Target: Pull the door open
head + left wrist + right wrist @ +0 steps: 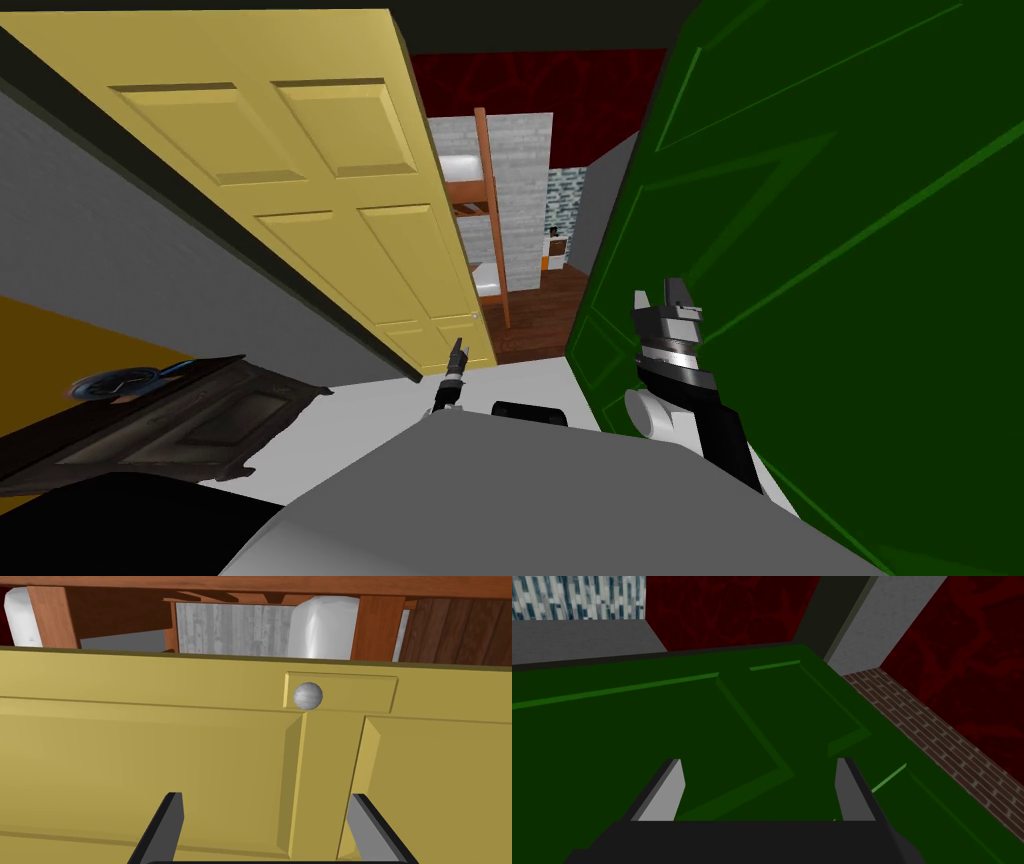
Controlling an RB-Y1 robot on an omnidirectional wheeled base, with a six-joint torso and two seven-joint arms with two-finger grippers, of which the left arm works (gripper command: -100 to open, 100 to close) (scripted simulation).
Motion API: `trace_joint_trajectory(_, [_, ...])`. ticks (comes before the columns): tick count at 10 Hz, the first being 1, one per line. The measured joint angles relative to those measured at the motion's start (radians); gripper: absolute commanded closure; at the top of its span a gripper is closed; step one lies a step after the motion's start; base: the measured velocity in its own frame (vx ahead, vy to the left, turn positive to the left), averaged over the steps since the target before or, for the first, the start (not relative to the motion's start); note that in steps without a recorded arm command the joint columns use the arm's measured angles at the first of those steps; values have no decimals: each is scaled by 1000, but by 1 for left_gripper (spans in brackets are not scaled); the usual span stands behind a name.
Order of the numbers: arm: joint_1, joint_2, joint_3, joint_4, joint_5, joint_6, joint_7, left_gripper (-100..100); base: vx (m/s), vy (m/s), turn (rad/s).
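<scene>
A yellow panelled door (330, 190) stands ajar on my left, and its free edge borders a gap into another room. On the door (150, 751), a small round grey knob (307, 696) sits close to that free edge. My left gripper (265, 808) faces the door panel a short way from the knob. It is open and holds nothing. In the head view the left gripper (458, 352) is small, near the door's edge. My right gripper (664, 298) is raised beside a dark green door (850, 250). It is open and empty and points along the green panel (662, 726).
Through the gap a wooden bunk bed (488, 215) stands on a dark wood floor (545, 315). A dark cabinet (170, 420) with a bluish round object (115, 383) on it stands at my lower left. The green door closes in my right side.
</scene>
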Motion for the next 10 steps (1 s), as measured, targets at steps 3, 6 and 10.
trace_joint_trajectory(3, [-13, 1, 7, 63, -2, -20, 2, -100, 120, 19, -19])
trace_joint_trajectory(6, [-25, 0, 15, 121, -5, -33, 1, -100, 133, 25, -21])
trace_joint_trajectory(10, [-35, 8, 24, 167, -2, -47, 8, -100, 124, 7, -50])
